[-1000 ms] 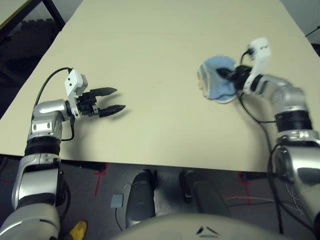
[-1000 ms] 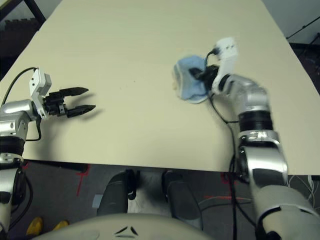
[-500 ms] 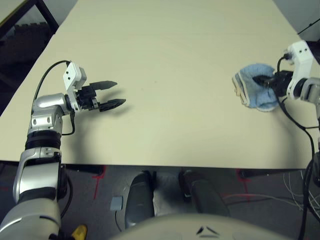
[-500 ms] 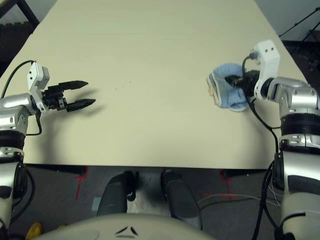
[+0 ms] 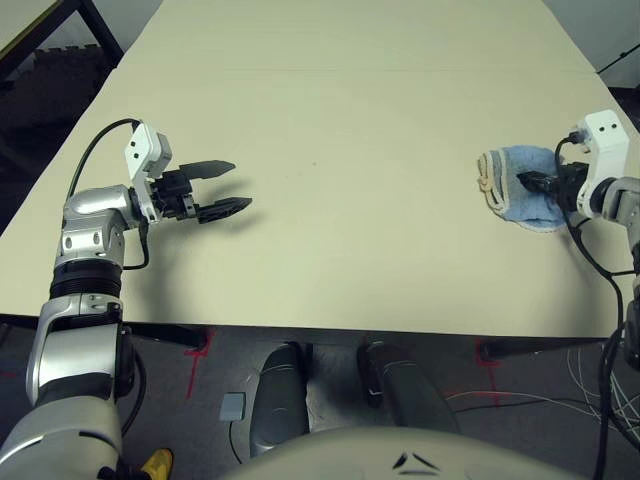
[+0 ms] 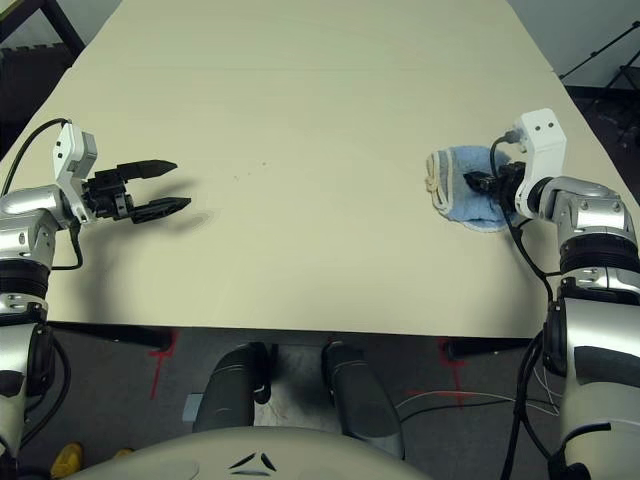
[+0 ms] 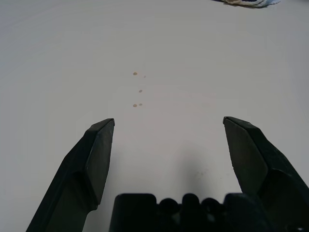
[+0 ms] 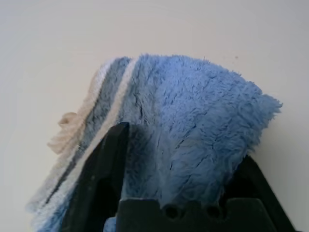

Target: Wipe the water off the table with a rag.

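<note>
The light blue rag [image 5: 525, 195] lies bunched on the pale cream table [image 5: 350, 100] near its right edge, white stitched edging toward the middle. My right gripper [image 8: 183, 145] is partly open, with its black fingers [image 8: 101, 169] still in the rag's near end. A few small brownish droplets of water [image 7: 135, 74] dot the table ahead of my left gripper [image 5: 240, 185]. That gripper hovers open over the table's left part, nothing between its fingers [image 7: 96, 150]. The rag [image 7: 246, 2] is far across the table from it.
A smaller table with a black frame [image 5: 30, 25] stands at the far left. The big table's front edge [image 5: 330, 330] runs close below both arms. Cables [image 5: 600, 260] hang by the right arm. Bare tabletop stretches between the two grippers.
The right arm has dragged the rag from the table's middle to its right edge, and its jaws have partly opened there. The left arm has stayed put.
</note>
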Available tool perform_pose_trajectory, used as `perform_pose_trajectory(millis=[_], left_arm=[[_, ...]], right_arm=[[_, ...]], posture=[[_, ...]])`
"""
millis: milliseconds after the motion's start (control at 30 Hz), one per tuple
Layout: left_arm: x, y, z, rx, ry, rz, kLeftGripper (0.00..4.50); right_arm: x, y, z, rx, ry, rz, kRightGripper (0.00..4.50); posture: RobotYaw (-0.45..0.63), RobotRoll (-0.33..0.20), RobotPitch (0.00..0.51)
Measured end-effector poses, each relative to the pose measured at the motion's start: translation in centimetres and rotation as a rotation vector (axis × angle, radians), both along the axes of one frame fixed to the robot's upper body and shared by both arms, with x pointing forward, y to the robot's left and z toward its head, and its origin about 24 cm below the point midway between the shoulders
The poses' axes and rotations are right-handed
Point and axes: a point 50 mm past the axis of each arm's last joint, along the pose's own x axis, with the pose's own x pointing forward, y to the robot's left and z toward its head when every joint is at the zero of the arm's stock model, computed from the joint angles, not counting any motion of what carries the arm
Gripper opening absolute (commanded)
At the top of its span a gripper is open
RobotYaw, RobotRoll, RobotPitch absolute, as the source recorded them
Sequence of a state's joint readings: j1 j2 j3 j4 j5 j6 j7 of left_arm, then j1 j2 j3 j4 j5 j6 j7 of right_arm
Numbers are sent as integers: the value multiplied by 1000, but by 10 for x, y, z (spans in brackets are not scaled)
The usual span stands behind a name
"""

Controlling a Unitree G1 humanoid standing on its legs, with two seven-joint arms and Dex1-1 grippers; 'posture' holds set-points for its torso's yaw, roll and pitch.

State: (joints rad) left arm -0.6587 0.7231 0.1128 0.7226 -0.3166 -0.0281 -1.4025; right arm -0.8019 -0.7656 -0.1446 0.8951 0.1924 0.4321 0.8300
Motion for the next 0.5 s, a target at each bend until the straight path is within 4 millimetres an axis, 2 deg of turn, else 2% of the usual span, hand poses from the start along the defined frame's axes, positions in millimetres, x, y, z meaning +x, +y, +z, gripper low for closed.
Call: perform_pose_trajectory(millis=[33,67,300,500], left_arm=[[0,0,0,0,-1,0,4500],[0,0,1,0,-3,-1,4500],[5,-4,7,-11,-30,-7,4500],[9,-6,6,-85,-61,61,4500]], right_arm=[[-2,-2,4,6,-1,10,4275],[-3,-4,9,6,-3,22,4465],[-14,-20,38,-2,-71,42,4465],[-24,-37,39,8,-172,-35,4465]], posture=[[-237,0,124],[-243,0,123],[-257,0,118],[-261,0,118]])
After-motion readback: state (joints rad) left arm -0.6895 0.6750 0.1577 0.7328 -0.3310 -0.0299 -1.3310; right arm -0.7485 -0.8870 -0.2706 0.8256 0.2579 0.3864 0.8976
